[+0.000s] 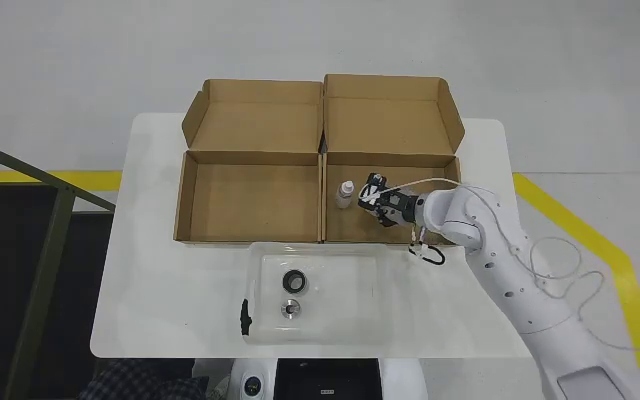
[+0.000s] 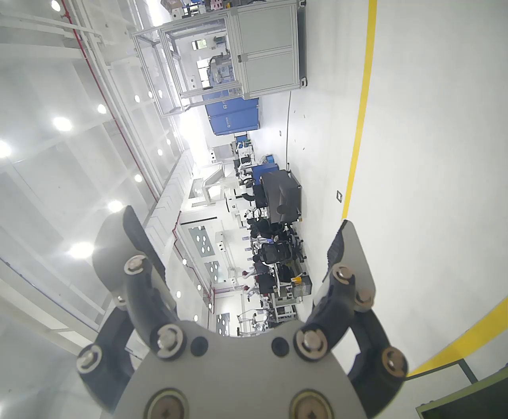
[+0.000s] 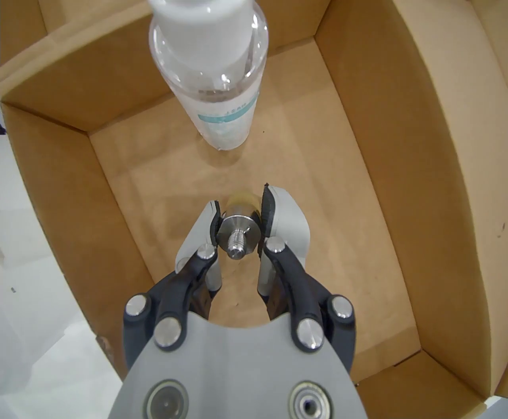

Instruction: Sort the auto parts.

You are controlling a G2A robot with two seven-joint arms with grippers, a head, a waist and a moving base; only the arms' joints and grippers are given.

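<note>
The right tool [image 3: 240,217] has smooth, pale grey finger shells, black ribbed rubbery pads [image 3: 266,210] and bright metal screw heads [image 3: 206,250]. Between the pads is a threaded stud [image 3: 237,236] of polished, shiny metal. Ahead of the tool stands a bottle [image 3: 222,99] of clear glossy plastic with a matt white cap [image 3: 202,24], inside a matt brown cardboard box [image 3: 397,158].

A small steel stud [image 3: 237,232], round-bodied, its threaded end pointing back at the wrist, sits clamped in the right pincer [image 3: 241,204]. Just ahead of the pincer a clear white-capped bottle [image 3: 214,79] stands upright. Well away from it a black ring [image 1: 293,281] and a silver disc [image 1: 290,309] lie flat, near each other
</note>
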